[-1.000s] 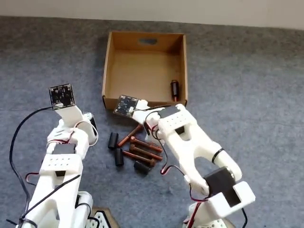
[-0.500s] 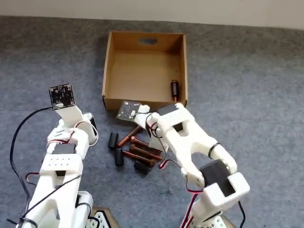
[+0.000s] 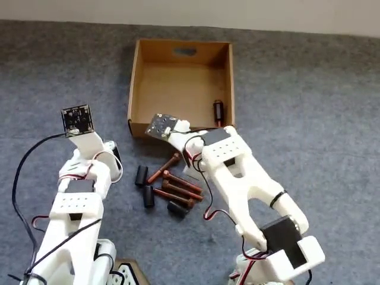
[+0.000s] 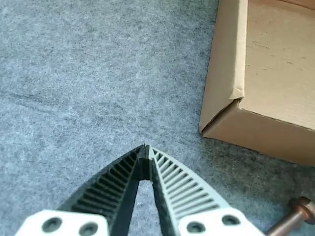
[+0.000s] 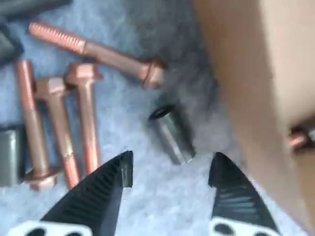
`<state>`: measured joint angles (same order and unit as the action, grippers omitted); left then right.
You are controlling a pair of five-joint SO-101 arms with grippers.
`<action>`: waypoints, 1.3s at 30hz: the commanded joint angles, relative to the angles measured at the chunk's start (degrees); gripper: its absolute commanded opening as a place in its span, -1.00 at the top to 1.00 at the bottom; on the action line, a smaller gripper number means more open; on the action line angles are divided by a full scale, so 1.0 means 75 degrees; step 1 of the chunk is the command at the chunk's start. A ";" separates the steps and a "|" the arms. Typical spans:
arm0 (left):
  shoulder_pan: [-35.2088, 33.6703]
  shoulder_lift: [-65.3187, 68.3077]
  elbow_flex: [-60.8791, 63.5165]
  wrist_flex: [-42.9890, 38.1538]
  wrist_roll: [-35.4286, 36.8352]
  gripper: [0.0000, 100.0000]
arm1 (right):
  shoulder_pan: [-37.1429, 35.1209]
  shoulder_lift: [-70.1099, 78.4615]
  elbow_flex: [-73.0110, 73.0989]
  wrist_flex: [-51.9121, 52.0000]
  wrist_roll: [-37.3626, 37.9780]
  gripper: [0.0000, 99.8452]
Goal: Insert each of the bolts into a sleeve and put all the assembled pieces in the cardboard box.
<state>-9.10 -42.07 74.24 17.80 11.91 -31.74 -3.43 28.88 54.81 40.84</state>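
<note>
The cardboard box (image 3: 138,77) holds one assembled piece (image 3: 218,111) by its right wall. In front of it lie several copper bolts (image 3: 178,190) and dark sleeves (image 3: 141,176). My right gripper (image 5: 172,169) hangs open over a short dark sleeve (image 5: 172,133) that lies on the carpet in line with the gap between its fingers, close to the box wall (image 5: 246,73). Bolts (image 5: 86,118) lie beside it, one angled (image 5: 93,49). My left gripper (image 4: 146,150) is shut and empty, low over the carpet near the box's front left corner (image 4: 231,98).
Grey carpet (image 3: 309,119) covers the table, with free room left and right of the box. The right arm (image 3: 237,178) leans over the pile and covers part of it. A bolt head (image 4: 298,211) shows near the left gripper. Another sleeve (image 3: 177,209) lies nearest the arms.
The right arm's wrist dipped toward the bolts, then drew back up toward the box's front wall. The left arm has kept still.
</note>
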 commanded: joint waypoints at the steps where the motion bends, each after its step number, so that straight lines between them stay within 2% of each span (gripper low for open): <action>1: -0.0053 -0.0182 -0.0053 -0.0152 -0.0070 0.98 | 0.0029 -0.0322 -0.0229 -0.0275 0.0574 0.50; 8: -0.0053 -0.0182 -0.0041 -0.0152 -0.0070 0.98 | 0.0029 0.0475 -0.0334 -0.0358 0.0703 0.51; 12: -0.0053 -0.0182 -0.0041 -0.0152 -0.0070 0.98 | 0.0064 0.0967 -0.0334 -0.0897 0.0703 0.51; 21: -0.0053 -0.0182 -0.0053 -0.0152 -0.0070 0.98 | 0.0123 0.1037 -0.0287 -0.1108 0.0715 0.51; 23: -0.0053 -0.0182 -0.0053 -0.0152 -0.0070 0.98 | 0.0123 0.1026 -0.0264 -0.1073 0.0656 0.61; 26: -0.0053 -0.0193 -0.0053 -0.0152 -0.0070 0.98 | 0.0158 0.0979 -0.0252 -0.0897 0.0645 0.97; 29: -0.0064 -0.0193 -0.0053 -0.0152 -0.0082 0.98 | 0.0334 0.0908 -0.0287 -0.0475 0.0610 0.95; 32: -0.0064 -0.0193 -0.0053 -0.0152 -0.0082 0.98 | 0.0627 0.0475 -0.0252 -0.0381 -0.0082 0.99; 39: -0.0064 -0.0193 -0.0053 -0.0152 -0.0082 0.98 | 0.1717 -0.0287 -0.0193 -0.0088 -0.2919 0.98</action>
<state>-9.10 -42.07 74.24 17.80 11.91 -22.51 -2.20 28.44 52.35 26.15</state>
